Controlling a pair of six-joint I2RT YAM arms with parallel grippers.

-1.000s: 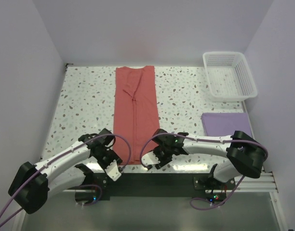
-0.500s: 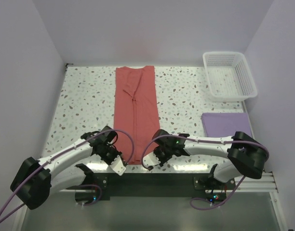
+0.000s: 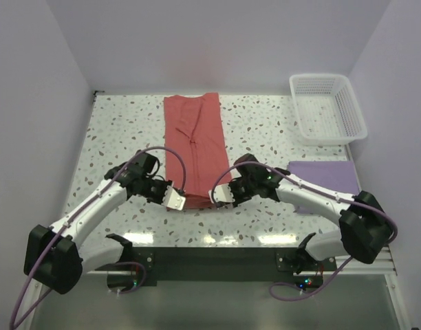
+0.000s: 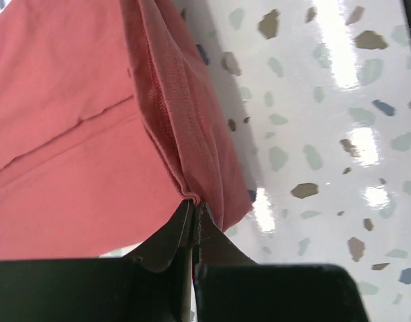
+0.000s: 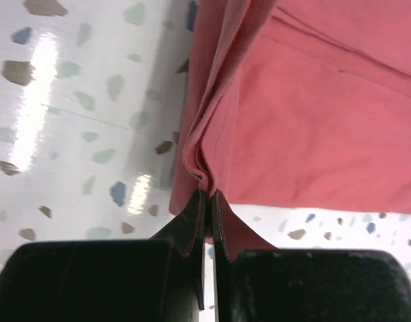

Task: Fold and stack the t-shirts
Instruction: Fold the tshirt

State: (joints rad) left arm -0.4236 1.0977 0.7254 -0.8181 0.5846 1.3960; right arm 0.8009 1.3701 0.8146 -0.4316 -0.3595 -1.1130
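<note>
The salmon t-shirt [image 3: 195, 137] lies as a long narrow strip running away from me down the middle of the table. Its near end is lifted and pinched at both corners. My left gripper [image 3: 181, 200] is shut on the near left corner, and the hem bunches at its tips [image 4: 194, 204]. At the near right corner, cloth is folded between the shut tips of my right gripper [image 3: 214, 195] [image 5: 207, 194]. The lavender t-shirt [image 3: 331, 173] is a folded rectangle at the right, partly behind my right arm.
A white lattice basket [image 3: 327, 108] stands at the far right corner, beyond the lavender shirt. Speckled tabletop [image 3: 121, 130] shows on both sides of the salmon strip. Side walls close in left and right.
Both grippers went from open to shut on the salmon shirt's near corners. They have since moved away from the table's near edge, carrying the hem with them.
</note>
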